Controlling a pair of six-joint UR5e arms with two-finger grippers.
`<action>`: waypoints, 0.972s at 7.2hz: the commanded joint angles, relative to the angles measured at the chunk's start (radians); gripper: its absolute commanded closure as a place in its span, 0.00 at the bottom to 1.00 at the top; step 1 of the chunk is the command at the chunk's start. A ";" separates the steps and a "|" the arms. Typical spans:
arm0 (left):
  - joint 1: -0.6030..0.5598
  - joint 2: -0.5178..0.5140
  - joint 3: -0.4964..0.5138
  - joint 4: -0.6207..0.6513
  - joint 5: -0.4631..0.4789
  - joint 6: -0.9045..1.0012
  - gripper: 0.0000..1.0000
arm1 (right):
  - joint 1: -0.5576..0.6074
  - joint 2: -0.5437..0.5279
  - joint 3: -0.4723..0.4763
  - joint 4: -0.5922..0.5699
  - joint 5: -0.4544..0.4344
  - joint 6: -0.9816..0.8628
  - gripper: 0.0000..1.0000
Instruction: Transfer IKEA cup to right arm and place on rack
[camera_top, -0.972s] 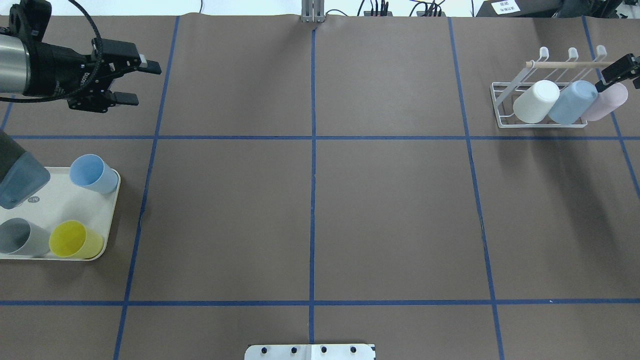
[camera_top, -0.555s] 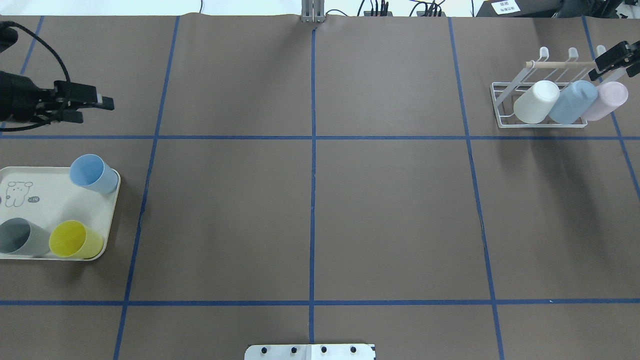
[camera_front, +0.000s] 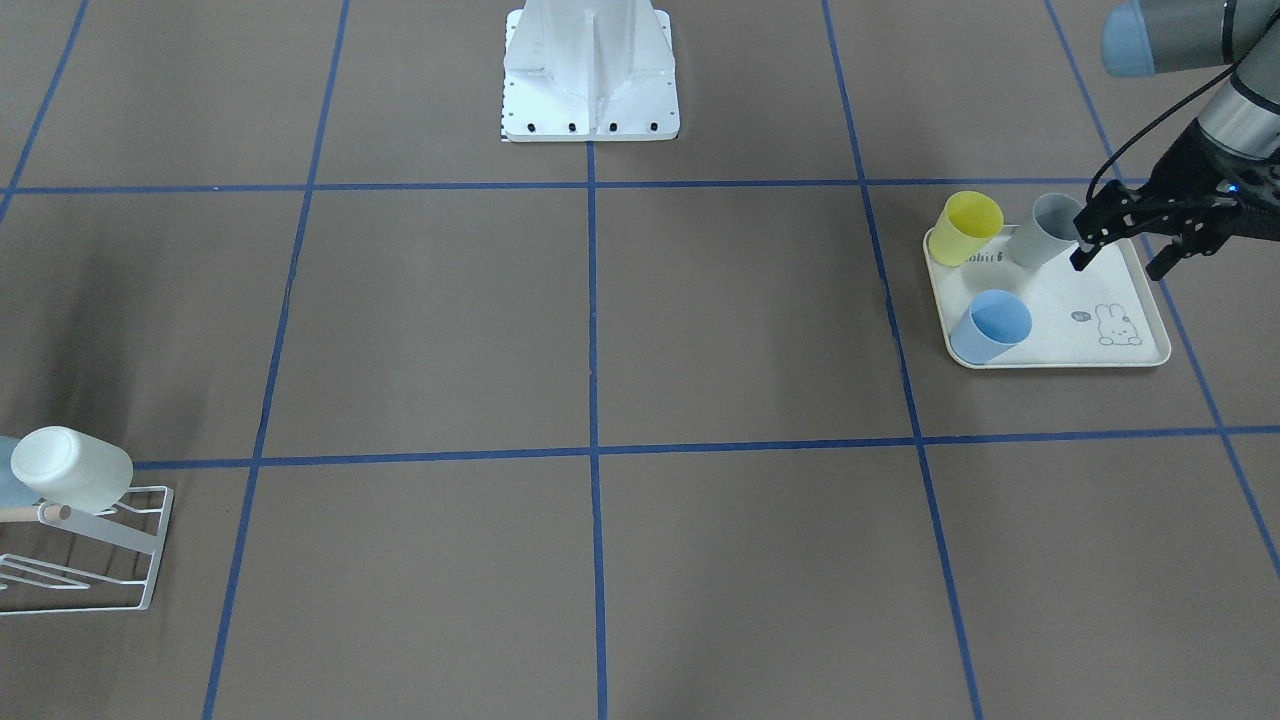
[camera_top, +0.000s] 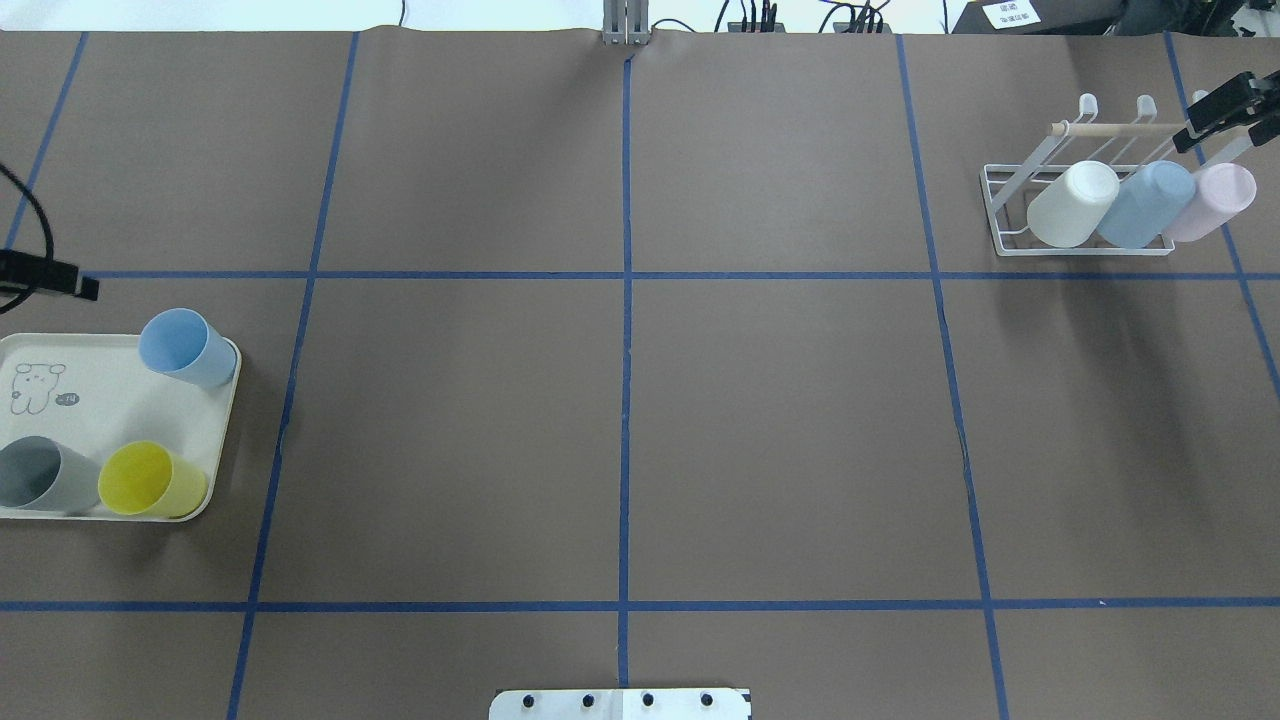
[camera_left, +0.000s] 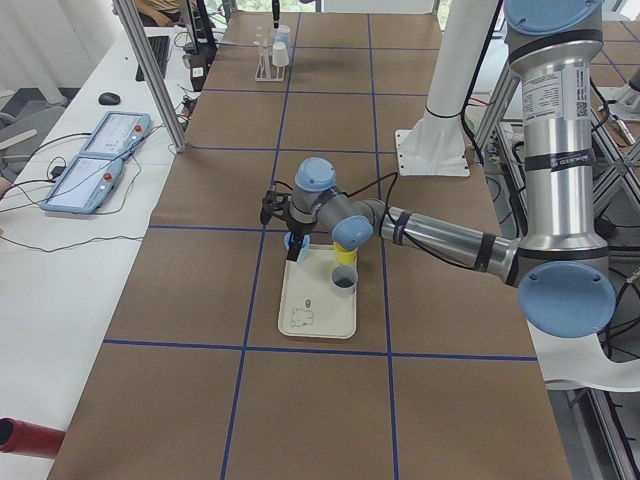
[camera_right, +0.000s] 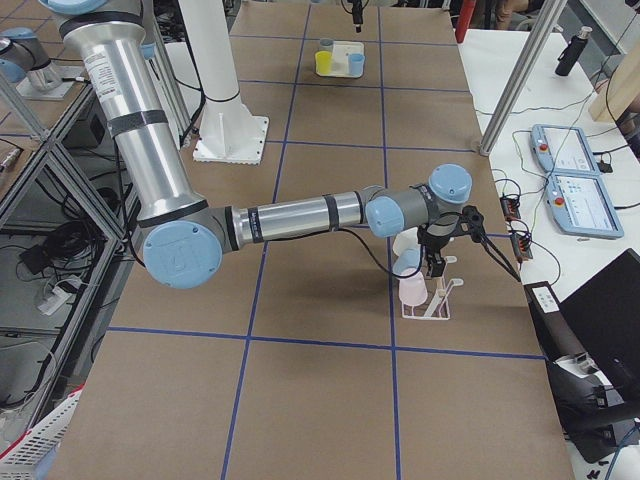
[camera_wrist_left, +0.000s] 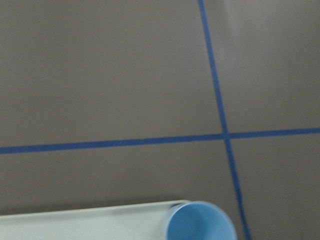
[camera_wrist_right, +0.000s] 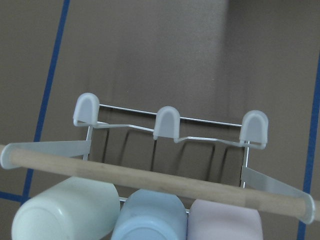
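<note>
"Pink cup (camera_top: 1211, 202), seen from overhead?"
"On the rack (camera_top: 1003, 215), last in its row. Its long axis is slanted, with the mouth down and the base aimed up toward the view's right. The right gripper (camera_top: 1190, 125) sits just beyond it by the dowel (camera_top: 1120, 128), jaws apart and holding nothing."
"Front view?"
"The left gripper (camera_front: 1117, 265) hangs raised by the tray (camera_front: 1060, 300), jaws wide and empty."
"Right wrist view?"
"Its base shows at the bottom edge, under the dowel. The jaws are out of shot."
</note>
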 joint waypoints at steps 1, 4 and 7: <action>0.006 0.128 0.005 -0.013 -0.004 0.081 0.00 | -0.015 0.002 0.040 0.000 0.002 0.041 0.01; 0.047 0.167 0.071 -0.095 -0.013 0.111 0.00 | -0.032 0.000 0.060 0.000 0.001 0.069 0.01; 0.140 0.158 0.073 -0.094 -0.036 0.095 0.00 | -0.036 0.000 0.058 0.000 0.001 0.069 0.01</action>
